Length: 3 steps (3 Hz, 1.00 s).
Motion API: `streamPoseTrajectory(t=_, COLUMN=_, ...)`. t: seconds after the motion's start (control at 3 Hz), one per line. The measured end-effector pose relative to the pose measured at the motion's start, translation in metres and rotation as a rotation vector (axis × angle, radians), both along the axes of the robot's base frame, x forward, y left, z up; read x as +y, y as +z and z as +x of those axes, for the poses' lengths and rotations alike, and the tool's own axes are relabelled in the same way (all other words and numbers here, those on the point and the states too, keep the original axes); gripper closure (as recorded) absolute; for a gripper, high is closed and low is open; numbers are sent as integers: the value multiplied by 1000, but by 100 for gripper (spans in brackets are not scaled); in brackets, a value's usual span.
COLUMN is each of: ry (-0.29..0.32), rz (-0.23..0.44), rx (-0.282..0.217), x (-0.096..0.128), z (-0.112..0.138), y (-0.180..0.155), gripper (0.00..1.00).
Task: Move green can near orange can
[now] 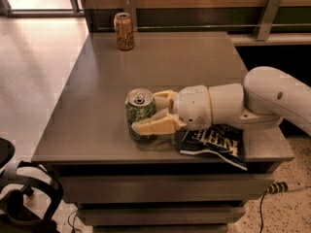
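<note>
The green can (pixel 139 109) stands upright near the front edge of the grey table (pixel 194 57), its silver top and pull tab showing. My gripper (pixel 145 112) reaches in from the right and is shut on the green can, with one pale finger (pixel 156 125) across its front and the other (pixel 164 97) behind it. The can rests on the table. The orange can (pixel 124 31) stands upright at the table's far left edge, well apart from the green can.
A black snack bag (pixel 214 143) lies on the table under my wrist, at the front right. A wooden wall with metal brackets (pixel 265 14) runs behind the table. A black chair (pixel 22 198) stands at the lower left on the floor.
</note>
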<state>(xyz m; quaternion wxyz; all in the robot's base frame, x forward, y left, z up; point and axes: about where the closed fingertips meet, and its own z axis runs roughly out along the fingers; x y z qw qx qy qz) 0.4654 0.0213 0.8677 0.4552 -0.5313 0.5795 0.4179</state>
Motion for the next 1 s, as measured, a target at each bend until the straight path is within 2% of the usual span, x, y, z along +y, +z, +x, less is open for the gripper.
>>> streamPoseTrajectory(t=0.33, ry=4, rz=-1, rx=-1, x=2, z=-1, y=1, gripper=100)
streamPoseTrajectory(t=0.67, ry=4, rz=-1, rx=-1, x=2, z=-1, y=1, gripper=100)
streamPoseTrajectory(t=1.0, ry=-5, rz=-20, rx=30, x=-4, z=8, y=12, gripper=100)
